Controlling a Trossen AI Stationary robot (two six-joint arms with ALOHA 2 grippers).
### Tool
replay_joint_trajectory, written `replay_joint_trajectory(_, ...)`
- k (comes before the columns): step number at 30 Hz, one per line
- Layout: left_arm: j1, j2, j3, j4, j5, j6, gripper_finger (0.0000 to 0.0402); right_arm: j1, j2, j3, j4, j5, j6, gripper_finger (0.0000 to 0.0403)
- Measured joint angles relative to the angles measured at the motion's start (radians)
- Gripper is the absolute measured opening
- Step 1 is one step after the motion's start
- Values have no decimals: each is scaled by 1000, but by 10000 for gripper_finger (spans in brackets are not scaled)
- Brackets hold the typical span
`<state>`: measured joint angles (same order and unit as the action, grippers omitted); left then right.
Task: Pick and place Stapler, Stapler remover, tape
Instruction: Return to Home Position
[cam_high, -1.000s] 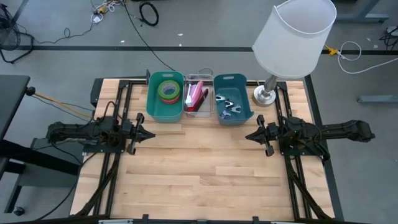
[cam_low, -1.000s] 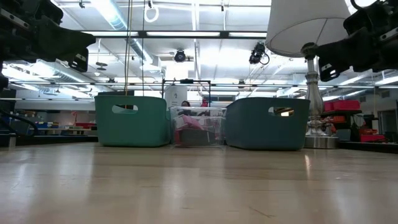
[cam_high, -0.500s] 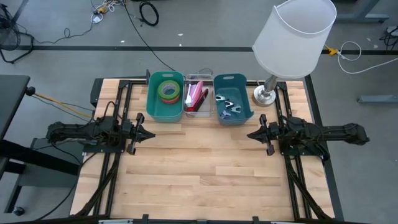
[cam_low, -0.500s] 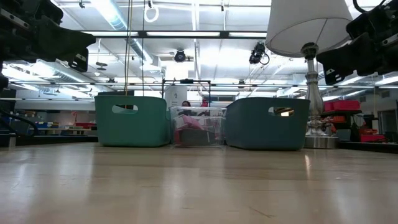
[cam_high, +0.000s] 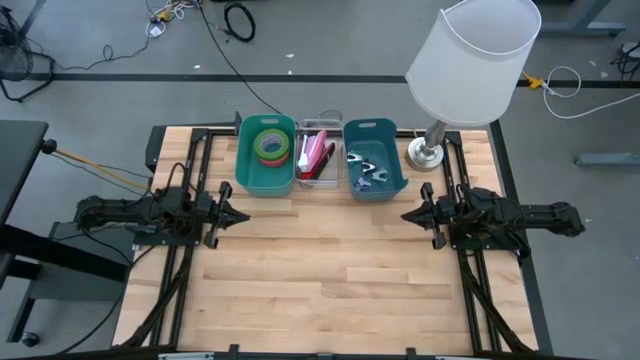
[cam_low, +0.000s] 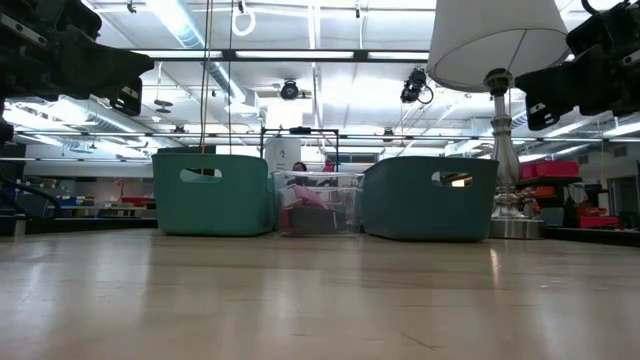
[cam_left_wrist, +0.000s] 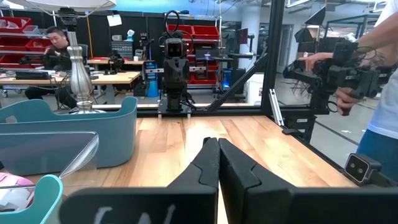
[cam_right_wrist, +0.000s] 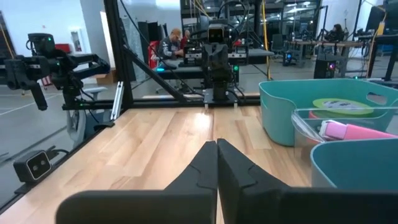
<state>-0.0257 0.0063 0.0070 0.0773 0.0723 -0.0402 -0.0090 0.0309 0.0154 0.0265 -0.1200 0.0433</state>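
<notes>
- At the back of the counter (cam_high: 320, 270), three bins stand in a row, side by side: a green bin (cam_high: 265, 188), a clear bin (cam_high: 317, 184) and a blue bin (cam_high: 376, 191).
- The tape rolls (cam_high: 270, 146) lie in the green bin. The staplers (cam_high: 316, 155) lie in the clear bin. The staple removers (cam_high: 365, 174) lie in the blue bin.
- None of these things shows on the bare wood, so the sorting looks done.
- The left claw (cam_high: 243, 216) hovers over the left side of the counter, near the front of the green bin. Its two fingers are pressed together with nothing between them.
- The right claw (cam_high: 404, 216) hovers over the right side, just in front of the blue bin. Its fingers are pressed together too, and it holds nothing.
- The two claws point at each other across the wood.
- The step in hand looks like going to the rest spot.
- The next move asks for little. Each arm needs to settle on its own side with its claw shut.
- The lamp (cam_high: 470, 60) stands close to the right arm, so that arm should not bump it.
</notes>
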Motion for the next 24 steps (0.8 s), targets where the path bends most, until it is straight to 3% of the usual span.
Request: replay_joint_trajectory(24, 0, 0, 0, 0, 0, 0, 3, 0, -32, 0, 2, 0, 2, 2)
